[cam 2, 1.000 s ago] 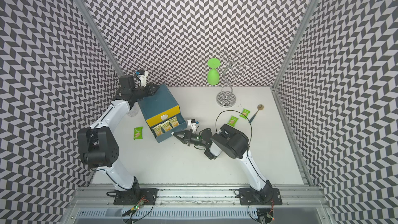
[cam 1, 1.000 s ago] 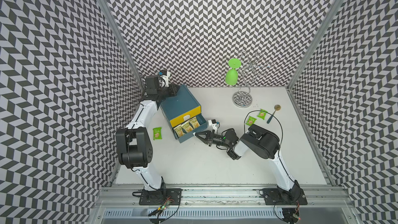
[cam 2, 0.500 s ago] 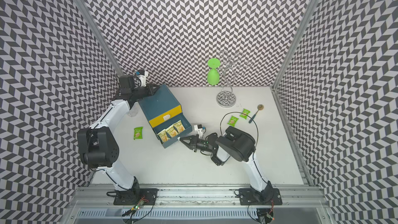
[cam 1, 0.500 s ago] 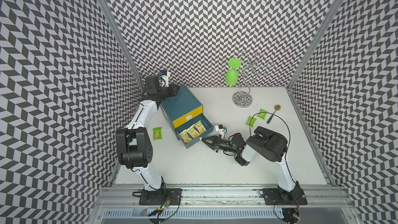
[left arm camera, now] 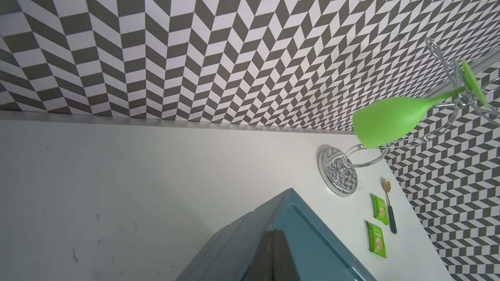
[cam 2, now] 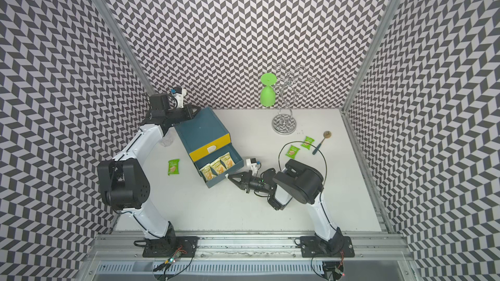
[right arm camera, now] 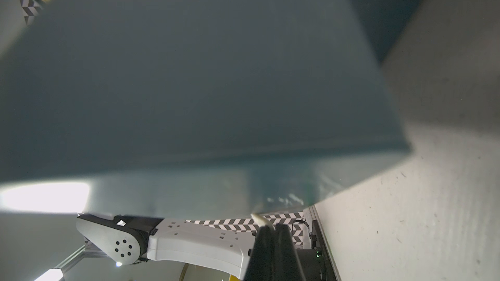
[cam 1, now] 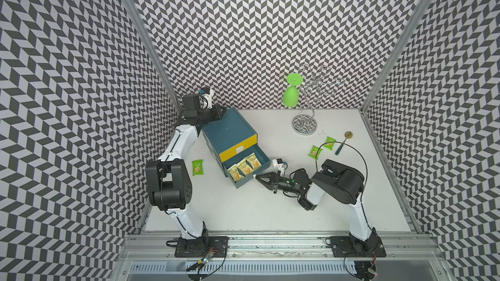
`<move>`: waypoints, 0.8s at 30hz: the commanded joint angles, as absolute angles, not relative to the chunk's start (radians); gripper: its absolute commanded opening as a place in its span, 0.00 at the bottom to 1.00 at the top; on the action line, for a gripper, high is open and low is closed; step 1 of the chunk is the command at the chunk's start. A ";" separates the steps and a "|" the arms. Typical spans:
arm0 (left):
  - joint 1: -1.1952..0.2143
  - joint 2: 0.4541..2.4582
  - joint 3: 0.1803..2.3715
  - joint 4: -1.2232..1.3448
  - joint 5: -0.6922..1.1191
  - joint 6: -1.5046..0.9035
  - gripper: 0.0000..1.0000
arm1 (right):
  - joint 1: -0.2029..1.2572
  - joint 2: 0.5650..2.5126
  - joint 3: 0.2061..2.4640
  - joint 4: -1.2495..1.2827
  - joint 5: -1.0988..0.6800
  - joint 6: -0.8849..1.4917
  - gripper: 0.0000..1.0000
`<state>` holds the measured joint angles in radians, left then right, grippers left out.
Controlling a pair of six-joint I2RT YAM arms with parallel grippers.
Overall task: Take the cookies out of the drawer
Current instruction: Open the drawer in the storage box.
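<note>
Top views: cookies sit in opened drawer

Three glossy cream-yellow cookie packets [cam 1: 244, 168] overlap inside the pulled-out teal plastic drawer [cam 1: 246, 181] of a boxy teal cabinet [cam 1: 227, 131]. The right gripper [cam 1: 258, 177] pinches the drawer's pale tab handle [right arm camera: 258, 218]. The left gripper [cam 1: 217, 111] sits at the cabinet's rear corner, its jaw gap unclear. Flat green packets [cam 1: 197, 167] lie on the matte white table [cam 1: 243, 212].

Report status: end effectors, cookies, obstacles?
Right end effector shut on drawer handle. Left end effector at cabinet rear, jaws unclear. Three cookies in open drawer, uncovered.
</note>
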<state>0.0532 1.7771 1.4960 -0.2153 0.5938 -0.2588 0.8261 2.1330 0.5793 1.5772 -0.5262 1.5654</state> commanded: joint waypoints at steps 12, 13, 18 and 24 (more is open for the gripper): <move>0.058 1.807 1.569 -0.368 0.665 -0.322 0.50 | 0.838 2.139 0.486 1.827 -0.596 1.570 0.00; 0.058 1.799 1.578 -0.370 0.667 -0.327 0.51 | 0.837 2.139 0.488 1.827 -0.600 1.573 0.00; 0.055 1.749 1.661 -0.402 0.660 -0.344 0.53 | 0.838 2.140 0.492 1.818 -0.602 1.572 0.00; 0.037 1.687 1.726 -0.483 0.594 -0.321 0.54 | 0.839 2.154 0.505 1.816 -0.608 1.575 0.00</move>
